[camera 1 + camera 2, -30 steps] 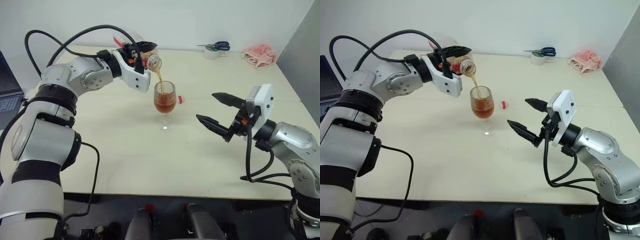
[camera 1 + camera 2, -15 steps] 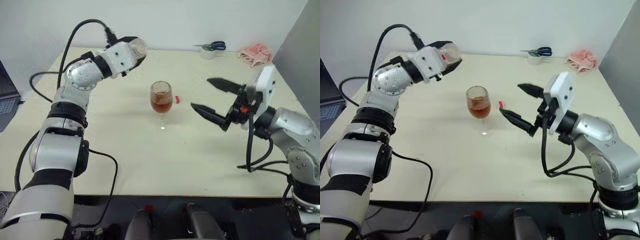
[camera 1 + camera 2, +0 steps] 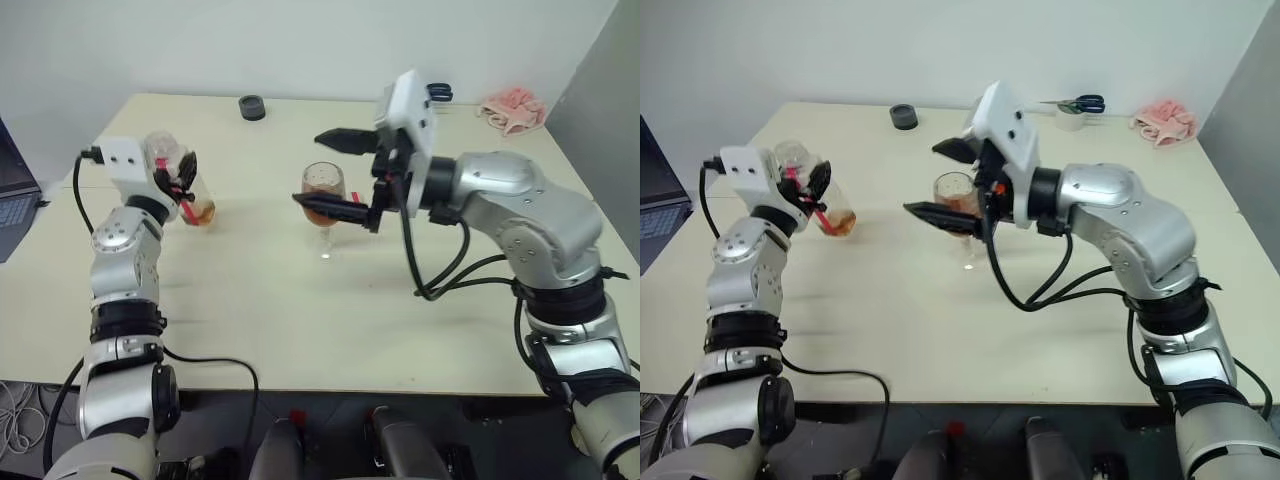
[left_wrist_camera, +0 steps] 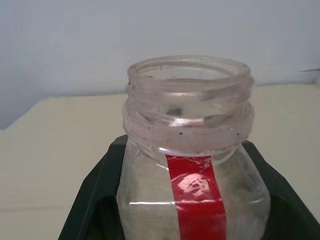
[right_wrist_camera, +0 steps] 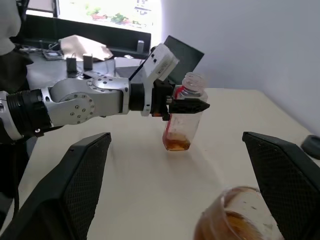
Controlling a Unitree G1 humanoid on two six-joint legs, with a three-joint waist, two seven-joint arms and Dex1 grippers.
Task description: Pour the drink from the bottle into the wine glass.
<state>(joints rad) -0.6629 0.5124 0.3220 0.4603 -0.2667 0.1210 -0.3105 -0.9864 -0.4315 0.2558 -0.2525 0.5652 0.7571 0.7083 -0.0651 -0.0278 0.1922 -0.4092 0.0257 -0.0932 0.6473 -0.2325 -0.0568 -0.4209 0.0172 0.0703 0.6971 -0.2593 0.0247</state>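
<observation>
Bottle (image 3: 180,190) swung upright, clamped in left fingers (image 3: 184,170); right fingers (image 3: 333,210) spread, flanking wine glass (image 3: 323,190); black cap (image 3: 252,107) behind.

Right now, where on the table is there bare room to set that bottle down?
The near table, in front of the wine glass, is bare, as is the patch under the bottle held by the left gripper. The centre is crowded: the open right gripper flanks the glass.

1. The wine glass (image 3: 323,190) is partly masked by the right pincer's (image 3: 327,172) lower finger crossing its bowl.
2. In the right wrist view only the glass's upper part shows, cut off at the edge.
3. The bottle (image 4: 192,165) loses its lower body below the left wrist view's edge.
4. The laptop (image 3: 12,180) is cropped at the side.
</observation>
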